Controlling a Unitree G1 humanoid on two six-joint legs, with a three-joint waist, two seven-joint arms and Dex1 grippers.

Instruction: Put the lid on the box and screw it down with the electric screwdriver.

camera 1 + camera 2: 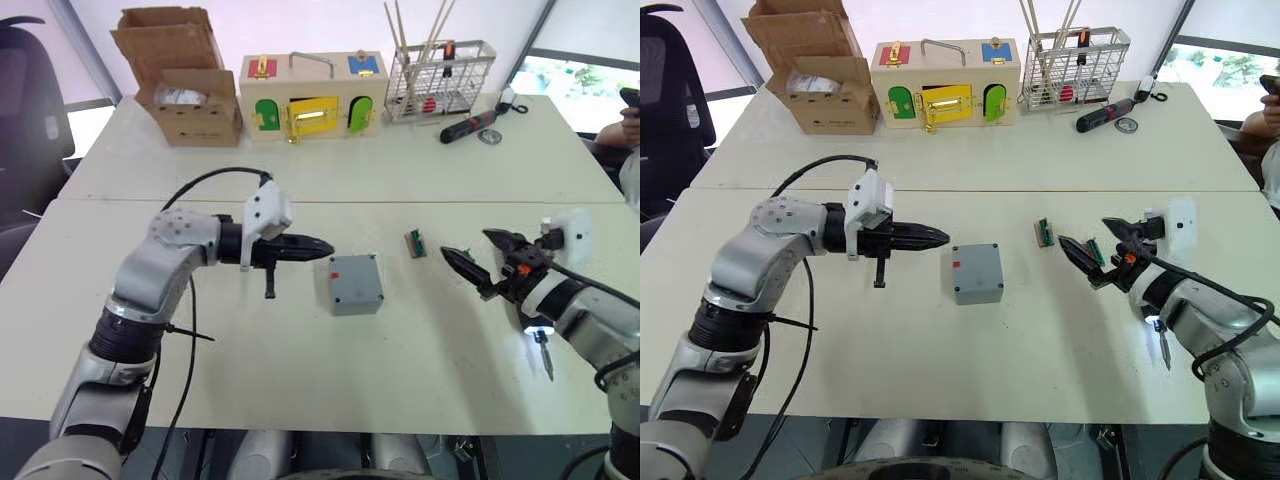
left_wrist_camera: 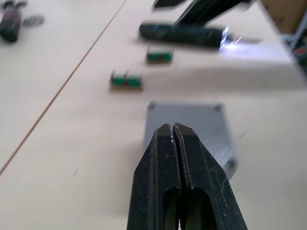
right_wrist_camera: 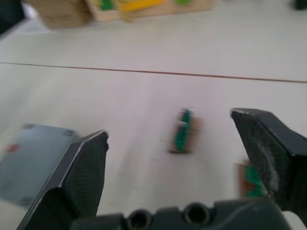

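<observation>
Far edge of the white table [image 1: 300, 170], from the robot's left to right: open brown cardboard box [image 1: 185, 88] with clear plastic wrapping inside; wooden box with coloured doors [image 1: 311, 96], metal handle on top; wire mesh basket [image 1: 440, 82] holding upright wooden sticks. Slim black-and-red hand screwdriver [image 1: 470, 126] lies just right of the basket, a small round metal disc [image 1: 489, 136] beside it. Mid-table: small green circuit board piece [image 1: 415, 243]. Black office chair [image 1: 28, 110] stands off the table's left side.

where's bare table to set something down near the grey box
Bare table lies in front of the box, toward the near edge, and behind it up to the seam. Crowded: right of it, with green parts, right gripper and electric screwdriver.
</observation>
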